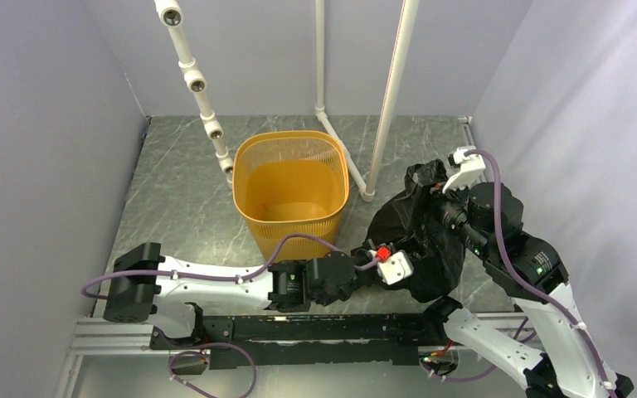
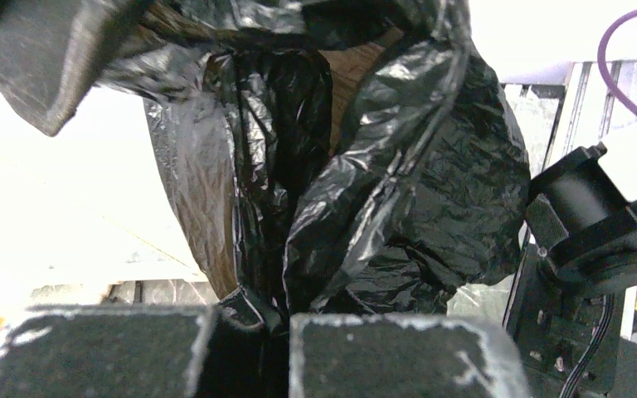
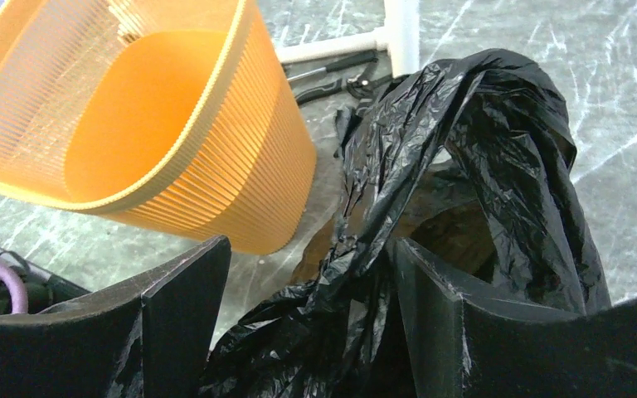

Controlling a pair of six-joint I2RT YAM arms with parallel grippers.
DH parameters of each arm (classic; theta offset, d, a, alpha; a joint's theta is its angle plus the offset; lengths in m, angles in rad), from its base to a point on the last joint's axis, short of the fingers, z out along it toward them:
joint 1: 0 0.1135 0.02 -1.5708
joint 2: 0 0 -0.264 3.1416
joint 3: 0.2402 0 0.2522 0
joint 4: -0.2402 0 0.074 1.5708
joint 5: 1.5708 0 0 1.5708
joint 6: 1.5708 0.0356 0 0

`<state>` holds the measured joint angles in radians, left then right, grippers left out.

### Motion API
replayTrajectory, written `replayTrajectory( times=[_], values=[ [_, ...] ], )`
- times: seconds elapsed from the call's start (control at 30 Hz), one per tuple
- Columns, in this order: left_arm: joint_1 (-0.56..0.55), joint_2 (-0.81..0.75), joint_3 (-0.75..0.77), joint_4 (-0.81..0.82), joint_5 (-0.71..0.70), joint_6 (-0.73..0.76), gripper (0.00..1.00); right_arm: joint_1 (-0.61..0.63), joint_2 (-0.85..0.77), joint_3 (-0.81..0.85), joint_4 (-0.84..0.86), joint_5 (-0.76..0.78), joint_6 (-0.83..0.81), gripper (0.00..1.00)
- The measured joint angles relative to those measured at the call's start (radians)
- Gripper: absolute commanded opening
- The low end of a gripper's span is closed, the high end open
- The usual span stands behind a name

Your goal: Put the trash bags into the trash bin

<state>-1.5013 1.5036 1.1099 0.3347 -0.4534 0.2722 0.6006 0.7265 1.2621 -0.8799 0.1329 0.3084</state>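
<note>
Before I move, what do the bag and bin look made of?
The trash bag looks like thin black plastic film, glossy: fine crinkles and bright sheen. The trash bin is probably rigid orange plastic, slightly translucent, with fine slits through its walls.

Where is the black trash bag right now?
In the top view the black trash bag is right of the orange bin, outside it, pinched by the left claw, with the right claw's jaws around it.

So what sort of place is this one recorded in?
Probably a lab robot test cell, not a home: plain grey walls box in a marble-patterned tabletop, white PVC pipes stand at the back, and a metal rail runs along the near edge.
</note>
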Motion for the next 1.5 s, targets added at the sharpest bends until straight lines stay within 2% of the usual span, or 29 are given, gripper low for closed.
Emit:
replayTrajectory(
  times=[0.3, 0.53, 0.6, 0.7, 0.87, 0.9, 0.93, 1.0, 1.2, 1.27, 1.5],
  values=[
    [-0.014, 0.000, -0.022, 0.002, -0.005, 0.042, 0.02, 0.000, 0.011, 0.014, -0.057, 0.071, 0.017, 0.79],
    [-0.028, 0.018, -0.021, 0.004, -0.007, 0.076, 0.03, 0.000, 0.060, 0.001, -0.031, 0.013, 0.012, 0.74],
    [-0.028, 0.019, -0.021, 0.004, -0.008, 0.082, 0.02, 0.000, 0.066, -0.010, -0.017, -0.014, 0.011, 0.65],
    [-0.028, 0.019, -0.021, 0.012, -0.013, 0.086, 0.03, 0.000, 0.084, -0.013, -0.010, -0.024, 0.005, 0.41],
    [-0.030, 0.019, -0.023, 0.023, -0.023, 0.089, 0.03, 0.000, 0.085, -0.021, 0.010, -0.030, -0.001, 0.16],
    [-0.030, 0.019, -0.024, 0.026, -0.025, 0.089, 0.06, 0.000, 0.078, -0.026, 0.018, -0.030, -0.002, 0.14],
    [-0.030, 0.019, -0.028, 0.031, -0.031, 0.089, 0.14, 0.000, 0.064, -0.032, 0.029, -0.030, 0.000, 0.10],
    [-0.030, 0.018, -0.039, 0.047, -0.039, 0.085, 0.46, 0.000, 0.027, -0.045, 0.053, -0.026, 0.002, 0.05],
    [-0.032, 0.011, -0.084, 0.085, -0.058, 0.057, 0.89, 0.000, -0.095, -0.079, 0.139, 0.014, 0.009, 0.00],
    [-0.032, -0.008, -0.120, 0.104, -0.060, 0.036, 0.93, 0.000, -0.127, -0.089, 0.166, 0.020, 0.012, 0.00],
    [-0.032, -0.123, -0.225, 0.123, -0.047, -0.026, 0.93, 0.000, -0.215, -0.124, 0.253, -0.007, 0.022, 0.00]
  ],
)
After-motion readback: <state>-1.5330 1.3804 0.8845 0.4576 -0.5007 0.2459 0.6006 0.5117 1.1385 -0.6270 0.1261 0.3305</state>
